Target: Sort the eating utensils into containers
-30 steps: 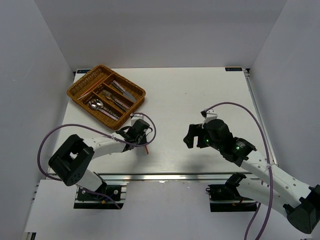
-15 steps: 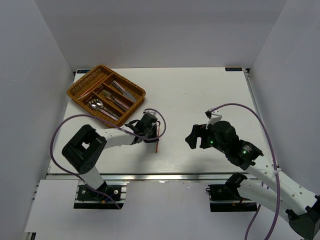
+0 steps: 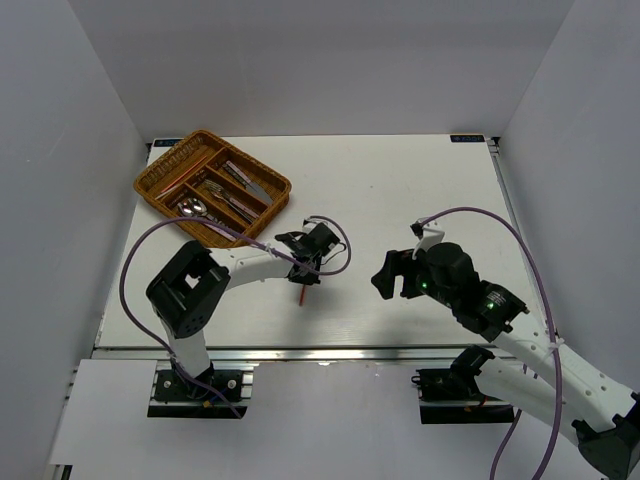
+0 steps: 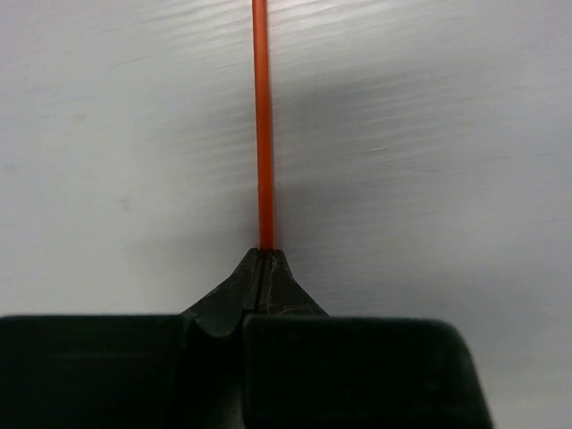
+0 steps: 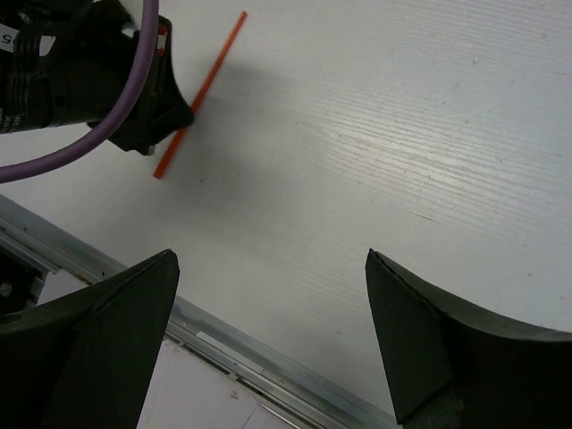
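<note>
Nearest, well off to the near right of the wicker tray [image 3: 166,160]: right gripper [image 5: 270,268], fingers spread wide, gripping nothing, hovering over bare white table [image 3: 420,190]. Next, closer to the tray's near corner yet apart from it: left gripper [image 4: 264,259], tips pressed together on one thin red chopstick [image 4: 260,134], sticking out either side of the tips, low at the tabletop, touching or not impossible to tell. Looped round that wrist, a purple cable [image 3: 335,250]. Farther back, inside the tray's long compartments: spoons [image 3: 190,208] and other cutlery [image 3: 240,185]. Beyond the tray, at the table's far corners, small black labels [image 3: 470,138], too small to read.
</note>
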You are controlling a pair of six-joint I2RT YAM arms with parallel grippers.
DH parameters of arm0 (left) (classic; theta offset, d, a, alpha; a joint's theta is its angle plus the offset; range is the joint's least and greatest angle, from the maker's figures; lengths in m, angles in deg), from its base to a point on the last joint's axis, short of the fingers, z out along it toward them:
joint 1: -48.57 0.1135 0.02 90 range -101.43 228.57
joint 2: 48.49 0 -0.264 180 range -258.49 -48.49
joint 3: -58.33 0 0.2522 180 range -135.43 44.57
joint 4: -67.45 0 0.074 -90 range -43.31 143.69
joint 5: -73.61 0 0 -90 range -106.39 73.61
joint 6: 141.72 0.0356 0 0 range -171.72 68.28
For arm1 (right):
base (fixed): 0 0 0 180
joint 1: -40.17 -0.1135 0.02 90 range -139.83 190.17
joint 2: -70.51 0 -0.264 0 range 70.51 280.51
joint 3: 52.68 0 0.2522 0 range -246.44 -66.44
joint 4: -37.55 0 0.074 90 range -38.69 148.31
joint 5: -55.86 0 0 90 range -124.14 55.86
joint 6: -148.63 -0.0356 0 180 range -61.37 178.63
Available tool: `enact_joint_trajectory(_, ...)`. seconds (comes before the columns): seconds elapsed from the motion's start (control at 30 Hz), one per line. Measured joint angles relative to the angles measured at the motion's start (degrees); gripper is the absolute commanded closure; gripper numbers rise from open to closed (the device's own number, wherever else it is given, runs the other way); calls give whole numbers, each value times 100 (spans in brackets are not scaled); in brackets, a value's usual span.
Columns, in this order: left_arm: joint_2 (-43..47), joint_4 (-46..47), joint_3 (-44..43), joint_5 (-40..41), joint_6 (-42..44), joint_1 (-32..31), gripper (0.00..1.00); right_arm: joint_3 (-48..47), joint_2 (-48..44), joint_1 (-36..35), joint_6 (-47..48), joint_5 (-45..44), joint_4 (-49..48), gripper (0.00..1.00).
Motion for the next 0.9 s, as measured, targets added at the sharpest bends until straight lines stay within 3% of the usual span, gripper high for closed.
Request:
enact_joint_trajectory(0.17, 142, -1003, 70, 907, 258, 35, 100, -2, -15, 0, 2, -39, 105, 11)
enact_joint_trajectory(0.33, 197, -1523, 216, 1228, 435, 61, 100, -2, -7, 0, 2, -79, 138, 11)
enact_joint_trajectory(0.9, 719, -1596, 627, 1130, 529, 68, 100, -46, 101, 2, 4, -96, 166, 11)
